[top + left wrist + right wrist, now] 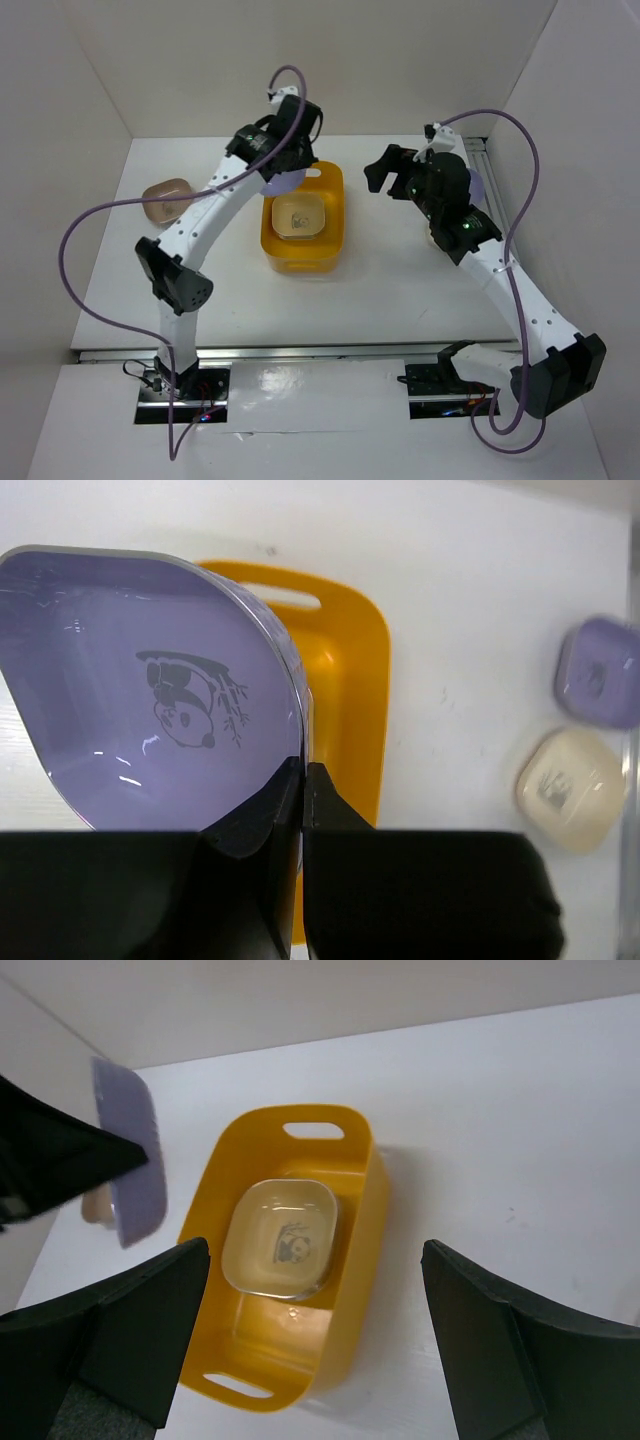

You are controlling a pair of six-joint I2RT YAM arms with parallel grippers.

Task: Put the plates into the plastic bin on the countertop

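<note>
- The yellow-orange rectangular plastic bin (335, 215) is seen standing on the flat white countertop (400, 290), with a handle slot cut into each short end.
- A lavender rounded-square plate (150, 700), printed with a panda mark, is held up on edge. It is poised over the bin's far-left corner, above the rim and not inside.
- That plate's rim is gripped by the left gripper (303, 780), and the two black fingers are pinched tight on it from either side.
- The right gripper (314, 1255) is held in the air well to the right of the bin. Its fingers (130, 1330) are spread wide, and in the right wrist view the bin is framed between them.
- Inside the bin, a pale cream rounded-square plate (283, 1238) is found lying flat, face up, about mid-floor. Whether others are stacked beneath it cannot be told.
- A taupe rounded-square plate (167, 197) is spotted face up on the countertop, well to the left of the bin.
- Far to the right of the bin, a second lavender plate (598, 672) and a cream plate (568, 788) are set just beside each other, close to the metal rail (630, 810) at the countertop's edge.
</note>
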